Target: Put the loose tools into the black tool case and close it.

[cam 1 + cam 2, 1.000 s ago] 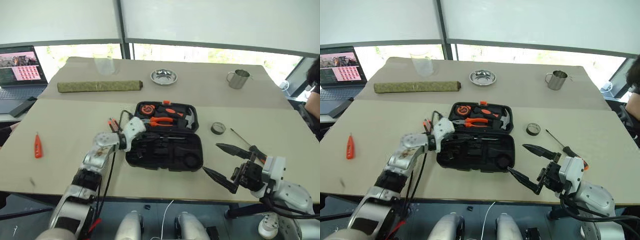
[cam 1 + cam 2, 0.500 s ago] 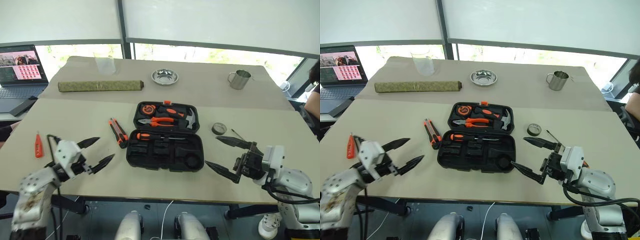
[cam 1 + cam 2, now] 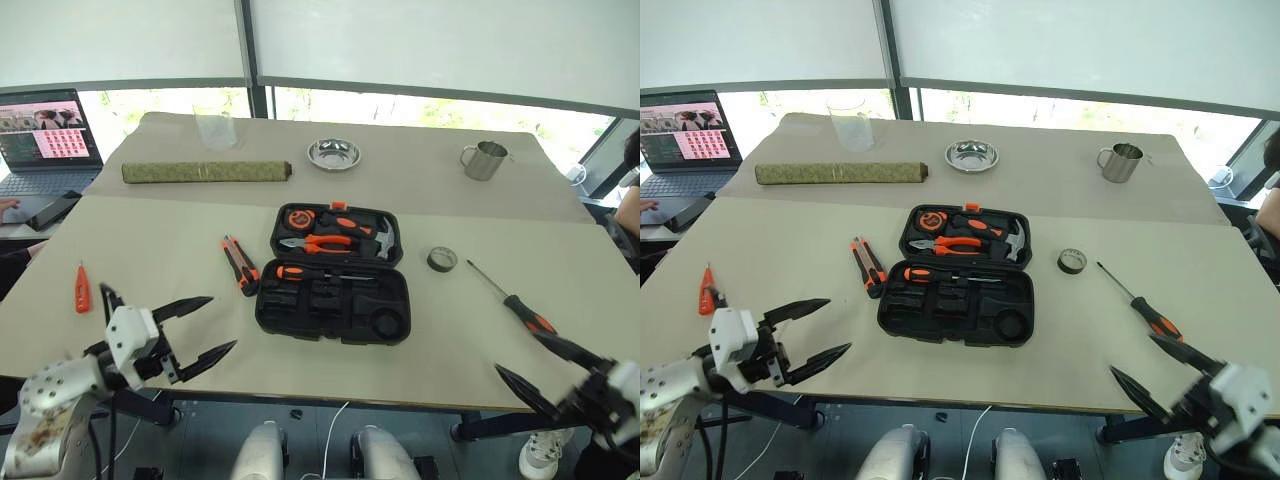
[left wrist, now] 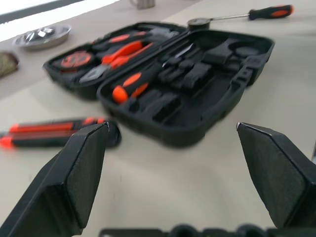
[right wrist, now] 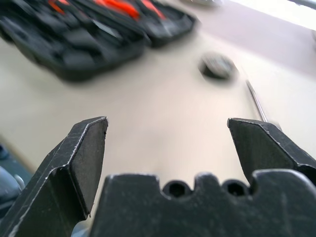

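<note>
The black tool case (image 3: 330, 336) lies open mid-table. One orange-handled screwdriver (image 3: 300, 272) rests in its near half; pliers and a hammer sit in the far half. The utility knife (image 3: 240, 265) lies just left of the case, and the tester pen (image 3: 81, 288) far to the left. Right of the case are the tape roll (image 3: 442, 259) and a second screwdriver (image 3: 512, 300). My left gripper (image 3: 222, 322) hovers open and empty at the table's near-left edge, pointing toward the case. At the near-right edge, my right gripper (image 3: 516, 352) is open and empty too.
A rolled green mat (image 3: 205, 171), a clear glass (image 3: 213, 128), a steel bowl (image 3: 335, 153) and a metal mug (image 3: 484, 160) stand along the far side. A laptop (image 3: 40, 140) with a person's hand (image 3: 8, 205) beside it is at the far left.
My left gripper has opened and drawn back from the case's left end to the near-left edge, leaving a screwdriver in the case. The right gripper has swung right and down, to the table's near-right edge.
</note>
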